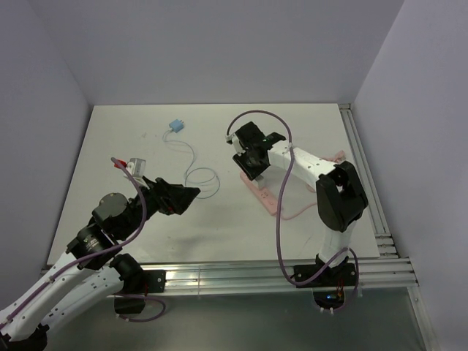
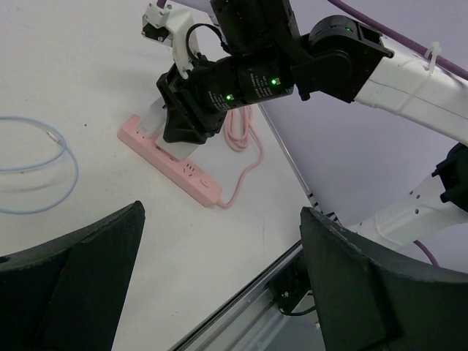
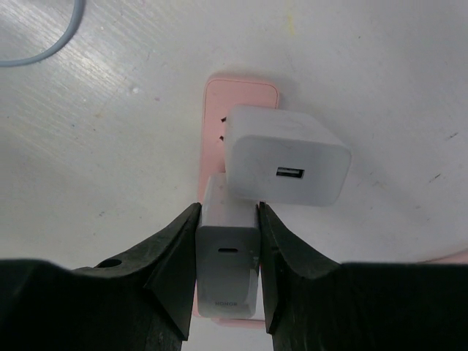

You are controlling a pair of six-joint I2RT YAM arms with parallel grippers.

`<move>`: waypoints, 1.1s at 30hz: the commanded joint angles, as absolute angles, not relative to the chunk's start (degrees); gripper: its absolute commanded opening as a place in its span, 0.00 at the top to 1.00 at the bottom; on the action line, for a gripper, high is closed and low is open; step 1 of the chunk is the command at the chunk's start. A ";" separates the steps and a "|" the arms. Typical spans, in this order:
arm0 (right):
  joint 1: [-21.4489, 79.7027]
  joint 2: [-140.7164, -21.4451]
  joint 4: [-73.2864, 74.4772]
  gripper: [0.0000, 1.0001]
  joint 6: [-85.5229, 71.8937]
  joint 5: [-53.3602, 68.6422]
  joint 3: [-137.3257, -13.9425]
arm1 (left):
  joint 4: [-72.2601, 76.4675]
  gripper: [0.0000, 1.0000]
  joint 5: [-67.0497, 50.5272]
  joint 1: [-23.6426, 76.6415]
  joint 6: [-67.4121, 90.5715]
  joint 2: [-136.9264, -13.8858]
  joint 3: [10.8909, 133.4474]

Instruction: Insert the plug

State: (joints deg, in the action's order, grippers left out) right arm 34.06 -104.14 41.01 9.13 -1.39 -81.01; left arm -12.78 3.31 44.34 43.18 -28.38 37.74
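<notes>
- Evidently the right claw (image 3: 228,219) was clamped shut on the plug (image 3: 228,270), a white charger block pinched by its two flat sides.
- We saw the plug directly over the pink power strip (image 3: 241,91), whose long axis ran straight away from the wrist camera; we judged the move to be a push straight down.
- We could not tell whether its prongs had entered a socket.
- A second white adapter (image 3: 285,157) sat in the strip just beyond, its corner touching or nearly touching the plug, the likeliest obstruction.
- The left claw (image 2: 221,219) stood wide open, empty, well apart.
- A cable coil (image 1: 203,179) lay on the table (image 1: 131,131) between the arms.
</notes>
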 commanded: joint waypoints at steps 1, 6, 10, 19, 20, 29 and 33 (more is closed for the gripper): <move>33.49 -104.50 38.85 1.00 10.28 -0.26 -81.30 | -10.37 0.08 2.81 44.30 43.33 -28.39 38.06; 32.78 -104.41 37.97 1.00 10.28 -0.26 -80.07 | -10.20 0.08 2.72 44.21 43.50 -28.48 37.71; 32.08 -105.20 37.79 1.00 10.46 1.05 -79.72 | -10.19 0.08 2.29 44.21 43.59 -28.65 37.88; 30.85 -106.61 34.73 1.00 10.38 0.70 -74.45 | -10.28 0.08 2.55 44.21 44.03 -28.48 37.53; 30.85 -106.52 34.19 1.00 9.94 0.44 -72.88 | -10.11 0.08 2.55 44.21 44.12 -28.48 37.36; 30.76 -107.14 32.61 1.00 5.72 0.79 -67.95 | -9.84 0.08 1.85 44.21 44.47 -28.56 37.35; 31.37 -104.69 28.92 1.00 1.24 0.27 -61.71 | -11.16 0.08 2.99 44.21 44.47 -27.86 37.79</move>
